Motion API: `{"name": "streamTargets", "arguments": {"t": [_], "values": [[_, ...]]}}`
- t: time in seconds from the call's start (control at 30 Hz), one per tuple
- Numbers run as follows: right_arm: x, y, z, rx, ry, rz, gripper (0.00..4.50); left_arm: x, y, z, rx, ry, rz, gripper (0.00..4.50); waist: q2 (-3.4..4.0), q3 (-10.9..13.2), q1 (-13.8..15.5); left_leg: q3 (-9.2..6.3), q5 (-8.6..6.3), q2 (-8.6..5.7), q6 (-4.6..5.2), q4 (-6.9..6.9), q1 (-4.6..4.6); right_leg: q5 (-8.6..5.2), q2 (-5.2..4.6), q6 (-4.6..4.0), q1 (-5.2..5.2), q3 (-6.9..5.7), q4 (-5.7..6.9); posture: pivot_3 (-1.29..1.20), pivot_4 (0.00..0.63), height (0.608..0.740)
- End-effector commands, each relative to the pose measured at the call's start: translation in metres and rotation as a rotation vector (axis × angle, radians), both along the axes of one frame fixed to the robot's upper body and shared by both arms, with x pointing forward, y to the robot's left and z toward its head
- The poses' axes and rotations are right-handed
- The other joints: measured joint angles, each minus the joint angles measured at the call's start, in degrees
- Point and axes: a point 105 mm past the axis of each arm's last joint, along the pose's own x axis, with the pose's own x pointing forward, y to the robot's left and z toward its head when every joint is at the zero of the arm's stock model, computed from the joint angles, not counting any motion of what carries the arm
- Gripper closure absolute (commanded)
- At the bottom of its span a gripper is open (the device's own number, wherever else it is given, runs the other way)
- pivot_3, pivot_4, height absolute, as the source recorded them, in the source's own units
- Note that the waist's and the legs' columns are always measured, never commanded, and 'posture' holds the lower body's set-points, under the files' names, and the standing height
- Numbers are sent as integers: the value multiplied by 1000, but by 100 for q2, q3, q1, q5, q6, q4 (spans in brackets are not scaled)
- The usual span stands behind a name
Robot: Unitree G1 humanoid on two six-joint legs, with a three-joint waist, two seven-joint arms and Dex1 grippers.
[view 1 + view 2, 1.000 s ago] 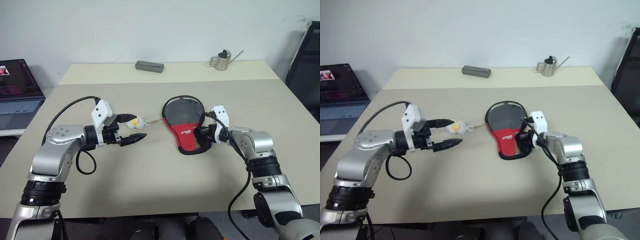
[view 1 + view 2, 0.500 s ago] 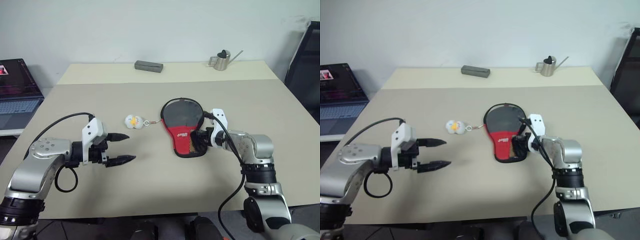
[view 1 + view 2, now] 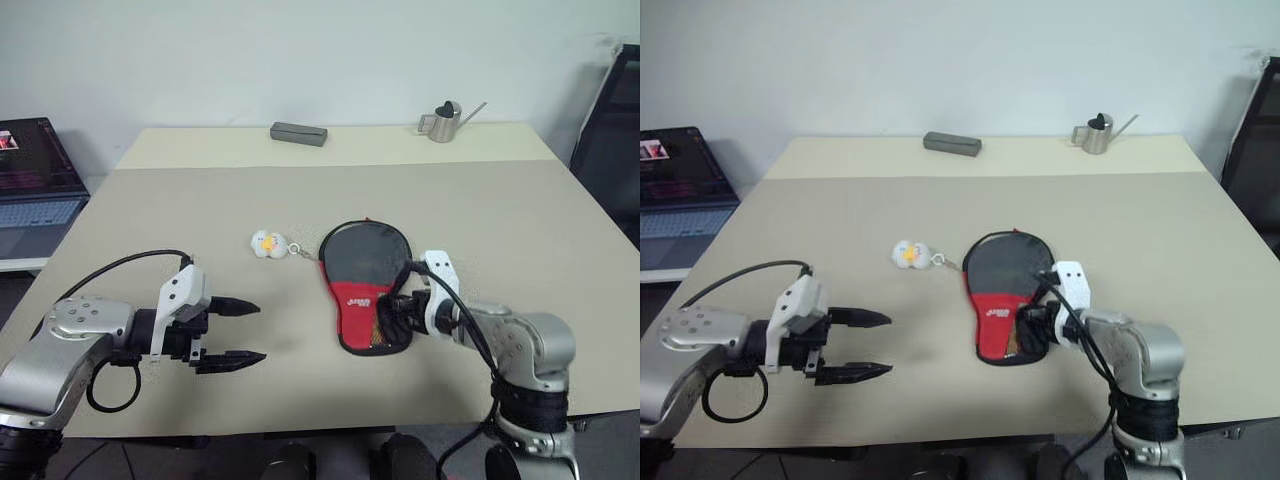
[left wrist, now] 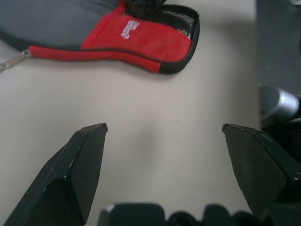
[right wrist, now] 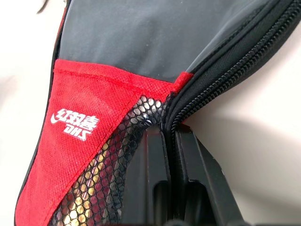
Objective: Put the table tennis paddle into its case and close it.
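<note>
The case (image 3: 362,275), black fabric with a red mesh-pocketed lower part, lies flat near the table's middle. Its white-yellow plush charm (image 3: 265,243) rests to its left on a short chain. My right gripper (image 3: 385,318) is shut on the case's zipped lower edge, and in the right wrist view the fingers (image 5: 155,155) pinch the zip beside the mesh. My left gripper (image 3: 260,332) hovers open and empty over bare table, left of the case and nearer me than the charm. From the left wrist, the case (image 4: 136,40) lies ahead of the spread fingers. The table tennis paddle is hidden.
A grey rectangular box (image 3: 299,133) and a small metal watering can (image 3: 440,121) stand at the far edge of the beige table (image 3: 180,200). A laptop (image 3: 35,190) sits off the table's left side. A dark frame (image 3: 612,130) stands at the right.
My right gripper drew back toward me, dragging the case's lower end nearer. My left gripper pulled back from beside the charm and stayed open. The charm has hardly moved.
</note>
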Motion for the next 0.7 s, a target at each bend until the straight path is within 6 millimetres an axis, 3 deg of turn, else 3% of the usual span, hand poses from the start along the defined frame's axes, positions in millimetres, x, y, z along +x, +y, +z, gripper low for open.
{"name": "streamTargets", "arguments": {"t": [0.03,0.27,0.7], "values": [[-35,13,-23,-8,123,101,4481,-5,-6,11,7,-15,-57,204,0,-2,1,2,0,0,0,0,1,0,0,0,0,1,0,0,150,740],[-67,10,-31,2,135,121,4481,-3,-11,15,12,-8,-96,204,-3,-18,12,1,0,4,0,-3,5,-2,4,-1,5,-1,-1,0,150,740],[-76,2,-31,-9,144,109,4481,4,-14,13,10,-15,-109,204,-4,-21,25,3,0,5,0,-3,10,-2,5,-2,9,-1,-1,0,150,740]]}}
